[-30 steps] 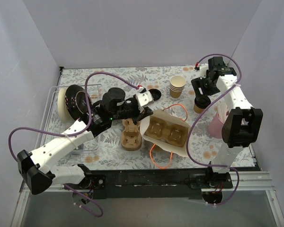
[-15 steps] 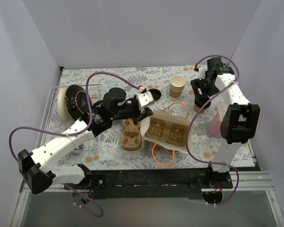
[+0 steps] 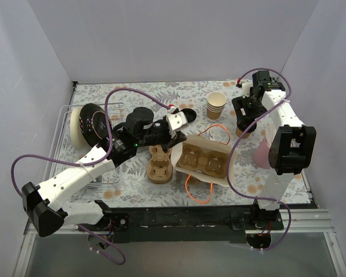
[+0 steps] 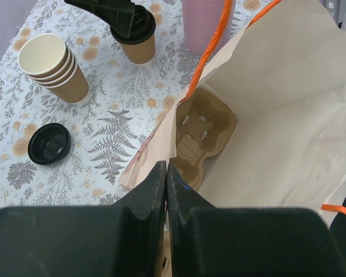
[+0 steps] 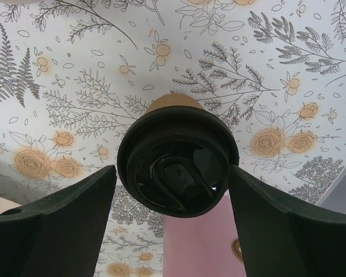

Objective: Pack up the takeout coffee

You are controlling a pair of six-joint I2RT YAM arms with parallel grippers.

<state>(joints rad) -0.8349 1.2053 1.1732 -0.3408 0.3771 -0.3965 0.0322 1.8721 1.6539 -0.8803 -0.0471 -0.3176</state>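
Note:
The takeout coffee (image 5: 177, 161), a tan paper cup with a black lid, stands on the floral table at the right, and it also shows in the left wrist view (image 4: 137, 41). My right gripper (image 5: 172, 170) is open and straddles the lid, one finger on each side with a small gap. From above the right gripper (image 3: 245, 117) covers most of the cup (image 3: 243, 131). My left gripper (image 4: 166, 170) is shut on the rim of the white paper bag (image 4: 277, 115), holding its mouth open. The left gripper (image 3: 174, 137) sits at the bag's (image 3: 187, 175) left edge.
A pulp cup carrier (image 3: 203, 160) lies inside the bag, and more carriers (image 3: 160, 165) stand stacked to its left. A stack of lidless cups (image 3: 215, 105), a loose black lid (image 3: 187, 113) and a pink cup (image 3: 263, 153) are nearby. A dish rack (image 3: 67, 118) holds a plate at far left.
My right gripper has shifted slightly and come down around the coffee cup's lid. The left gripper and the bag have stayed in place.

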